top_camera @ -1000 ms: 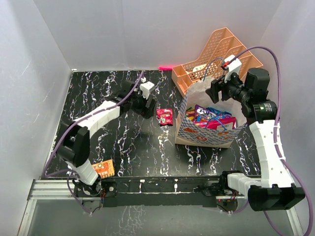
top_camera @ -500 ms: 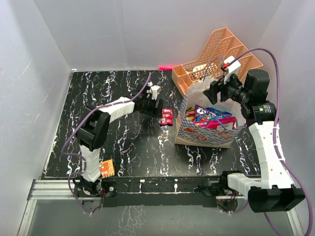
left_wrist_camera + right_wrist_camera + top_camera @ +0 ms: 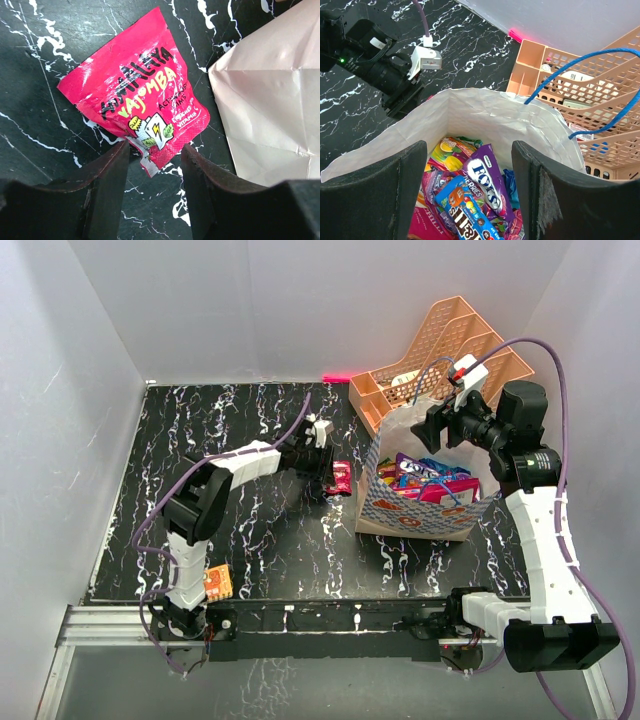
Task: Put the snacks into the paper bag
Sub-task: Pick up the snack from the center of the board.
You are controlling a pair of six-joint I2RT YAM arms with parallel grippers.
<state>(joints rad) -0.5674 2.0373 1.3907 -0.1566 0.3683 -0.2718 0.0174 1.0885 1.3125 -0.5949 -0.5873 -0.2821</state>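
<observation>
From the overhead camera I see a black marble-look tabletop veined in white, boxed in by plain white walls. A cream-white paper bag with a blue patterned band stands at the right, and a peach plastic mesh file organizer sits just behind it. My left claw is down at a small red foil packet that lies flat just left of the bag. A small orange packet lies well apart at the near left edge. My right claw hangs at the bag's far rim.

On the left wrist camera, the red packet's near corner sits between the left claw's dark fingers. They are roughly half open, one on each side of that corner, and not clamped on it. The bag's cream wall is just right of the packet.

On the right wrist camera, the right claw is spread wide above the bag's open mouth and holds nothing. Below it a purple foil packet and a blue candy packet lie among other bright snacks. The bag's blue cord handle arcs across on the right.
</observation>
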